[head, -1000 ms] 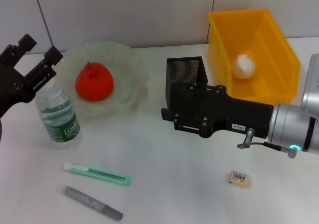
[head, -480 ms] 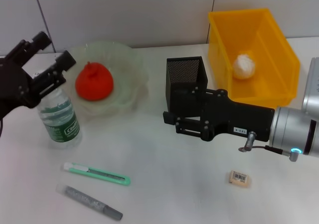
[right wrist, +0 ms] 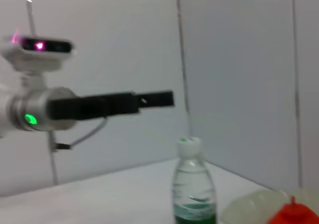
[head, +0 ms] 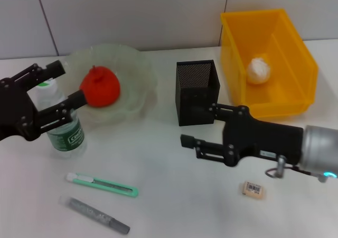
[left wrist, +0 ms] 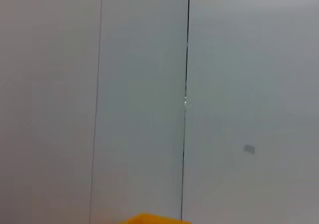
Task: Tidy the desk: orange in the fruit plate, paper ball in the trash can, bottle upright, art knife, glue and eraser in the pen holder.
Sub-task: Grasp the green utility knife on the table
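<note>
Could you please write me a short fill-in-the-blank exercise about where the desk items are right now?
1. The orange lies in the ____.
2. The paper ball lies inside the yellow ____.
3. The bottle stands ____ on the desk, beside the left gripper.
4. The eraser lies on the desk, closest to the ____ gripper.

Missing words: fruit plate; trash can; upright; right
</note>
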Robot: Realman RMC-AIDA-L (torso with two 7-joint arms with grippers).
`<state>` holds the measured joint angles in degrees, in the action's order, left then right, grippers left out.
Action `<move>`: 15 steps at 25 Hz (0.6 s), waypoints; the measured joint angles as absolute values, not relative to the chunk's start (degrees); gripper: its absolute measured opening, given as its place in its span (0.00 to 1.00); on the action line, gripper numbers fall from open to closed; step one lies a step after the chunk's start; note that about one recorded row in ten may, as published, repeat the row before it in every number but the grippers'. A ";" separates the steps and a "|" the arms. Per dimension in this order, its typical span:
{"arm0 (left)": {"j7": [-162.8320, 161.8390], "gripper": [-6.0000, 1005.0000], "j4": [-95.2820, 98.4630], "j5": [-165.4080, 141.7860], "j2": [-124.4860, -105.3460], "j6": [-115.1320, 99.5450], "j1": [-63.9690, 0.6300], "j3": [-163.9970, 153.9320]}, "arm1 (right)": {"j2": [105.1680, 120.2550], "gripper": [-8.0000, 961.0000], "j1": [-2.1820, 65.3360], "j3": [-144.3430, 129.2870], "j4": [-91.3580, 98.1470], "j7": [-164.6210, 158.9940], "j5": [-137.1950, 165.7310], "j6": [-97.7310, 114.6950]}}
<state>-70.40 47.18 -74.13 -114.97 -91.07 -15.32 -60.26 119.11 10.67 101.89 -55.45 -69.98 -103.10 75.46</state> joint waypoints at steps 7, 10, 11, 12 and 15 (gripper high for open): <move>-73.96 0.80 51.81 -78.22 -114.99 -91.34 -12.65 -58.76 | 118.97 0.79 10.02 111.20 -52.62 -66.69 -98.18 85.20; -77.30 0.80 55.65 -82.35 -115.15 -91.26 -10.97 -58.18 | 118.98 0.79 9.47 115.82 -52.45 -66.63 -93.83 87.63; -78.19 0.80 56.72 -83.48 -115.27 -91.19 -10.64 -58.13 | 118.98 0.79 9.25 116.50 -52.45 -66.62 -93.19 88.04; -79.55 0.80 58.22 -84.93 -115.49 -90.97 -10.20 -58.12 | 118.99 0.79 9.00 116.92 -52.44 -66.62 -92.74 88.23; -82.37 0.80 61.29 -88.16 -115.98 -90.60 -9.49 -58.08 | 119.00 0.79 8.57 117.65 -52.41 -66.61 -91.95 88.48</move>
